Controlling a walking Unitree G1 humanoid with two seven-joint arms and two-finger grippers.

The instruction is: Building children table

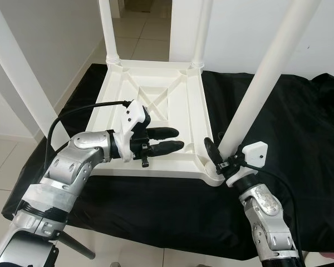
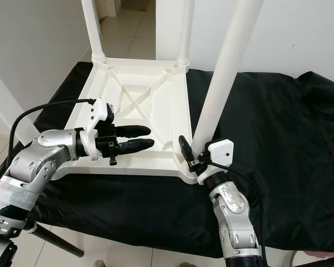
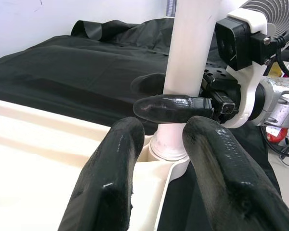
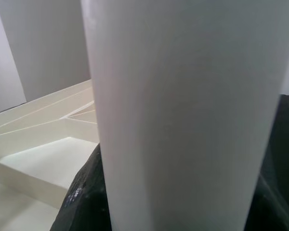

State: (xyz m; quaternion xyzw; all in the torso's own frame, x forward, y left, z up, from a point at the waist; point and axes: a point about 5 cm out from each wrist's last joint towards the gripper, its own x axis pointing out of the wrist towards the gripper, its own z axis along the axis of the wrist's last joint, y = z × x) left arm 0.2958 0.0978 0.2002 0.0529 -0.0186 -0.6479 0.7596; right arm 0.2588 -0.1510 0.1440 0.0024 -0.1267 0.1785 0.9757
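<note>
One white children's table (image 1: 156,105) lies upside down on a black cloth (image 1: 300,128) at centre frame, with four white legs standing up from its corners — all four cut off by the frame's top or left edge. The right gripper (image 1: 216,154), lower right of centre, is clamped on the near-right leg (image 1: 250,105); one finger is hidden behind it. The left gripper (image 1: 166,139) hovers over the underside at centre left, its two fingers slightly apart and holding nothing.
</note>
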